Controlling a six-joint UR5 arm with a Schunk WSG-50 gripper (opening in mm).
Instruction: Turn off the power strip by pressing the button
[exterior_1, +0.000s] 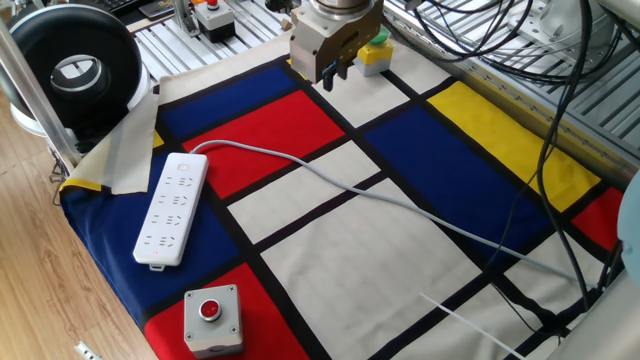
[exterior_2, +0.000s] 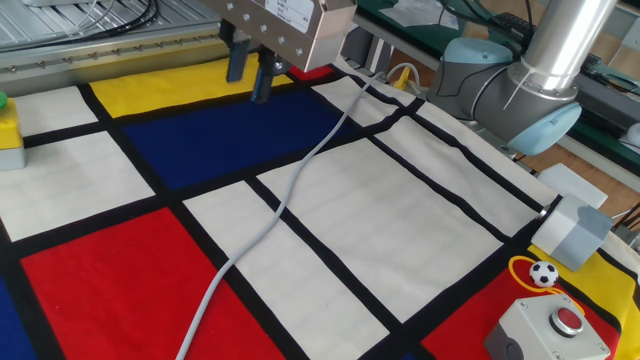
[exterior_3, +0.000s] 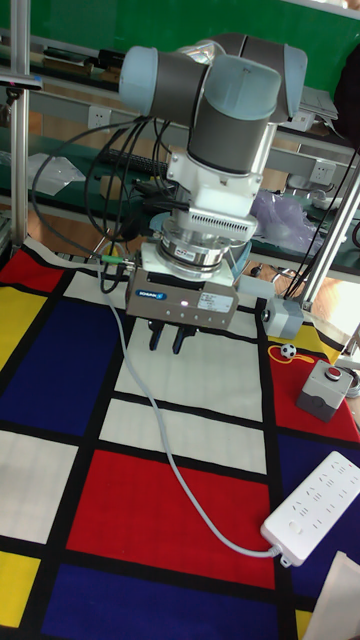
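Observation:
The white power strip (exterior_1: 172, 208) lies flat near the left edge of the colour-block cloth, and its far end shows in the tall fixed view (exterior_3: 310, 505). Its small round button (exterior_1: 184, 168) sits at the end where the pale grey cable (exterior_1: 380, 195) comes out. The cable crosses the cloth (exterior_2: 270, 225). My gripper (exterior_1: 329, 75) hangs over the far side of the cloth, well away from the strip. Two dark fingers point down with a narrow gap between them (exterior_2: 249, 74), (exterior_3: 168, 340), and nothing is held.
A grey box with a red button (exterior_1: 211, 318) stands just in front of the strip. A yellow box with a green button (exterior_1: 375, 52) stands right behind the gripper. A small football (exterior_2: 543, 273) and a grey block (exterior_2: 575, 232) lie at one corner. Hanging cables (exterior_1: 560, 150) crowd the right side.

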